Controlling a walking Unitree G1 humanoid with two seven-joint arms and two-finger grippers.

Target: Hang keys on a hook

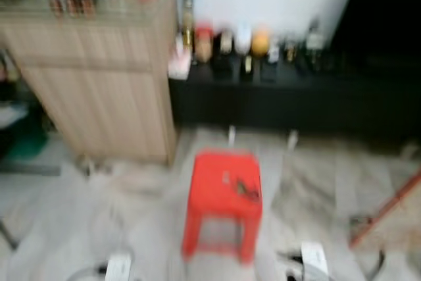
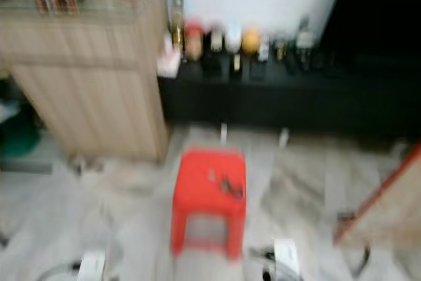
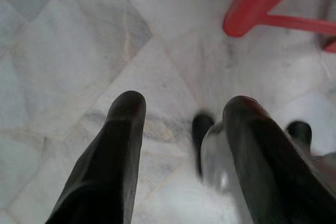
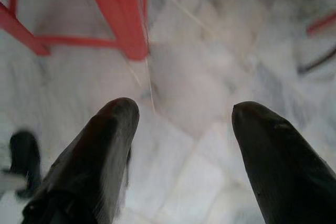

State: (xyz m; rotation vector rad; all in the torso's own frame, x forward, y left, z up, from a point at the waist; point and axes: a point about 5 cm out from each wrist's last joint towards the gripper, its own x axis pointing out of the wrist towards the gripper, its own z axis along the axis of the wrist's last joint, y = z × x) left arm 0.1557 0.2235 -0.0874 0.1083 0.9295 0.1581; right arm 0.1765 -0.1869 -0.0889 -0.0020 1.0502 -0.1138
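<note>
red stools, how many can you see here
1. The red stool stands on the marble floor in front of the robot, before the dark low shelf, with a small dark thing, likely the keys, on its seat. Blur may hide others.

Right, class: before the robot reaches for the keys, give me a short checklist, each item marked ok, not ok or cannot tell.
1. Keys lying on the red stool: ok, a small dark blurred shape.
2. Head views sharp enough to aim: not ok, blurred.
3. Left hand open with nothing in it: ok.
4. Right hand open with nothing in it: ok.
5. Both hands low over the marble floor, beside the stool's legs: ok.
6. Hook located: cannot tell.
</note>
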